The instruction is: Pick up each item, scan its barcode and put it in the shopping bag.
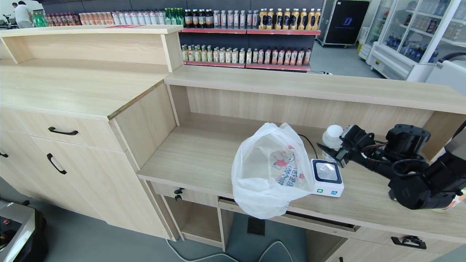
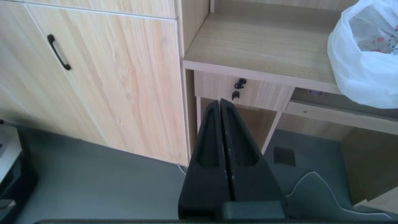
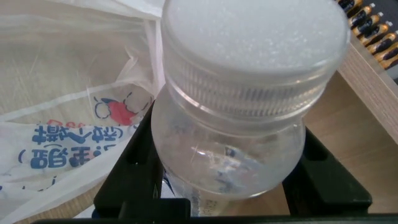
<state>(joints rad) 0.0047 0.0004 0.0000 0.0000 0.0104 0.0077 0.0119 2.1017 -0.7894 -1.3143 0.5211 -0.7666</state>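
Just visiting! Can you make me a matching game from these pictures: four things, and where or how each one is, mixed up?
1 shopping bag
2 scanner
3 bottle
4 left gripper

A held in the right gripper
B shut, holding nothing
C open, overhanging the counter's front edge
D flat on the counter beside the shopping bag

Pairs: 1-C, 2-D, 3-A, 4-B

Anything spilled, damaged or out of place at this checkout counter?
Nothing is spilled or damaged. One oddity: the shopping bag sags over the front edge of the counter, beside the scanner. The right pincer grips the bottle.
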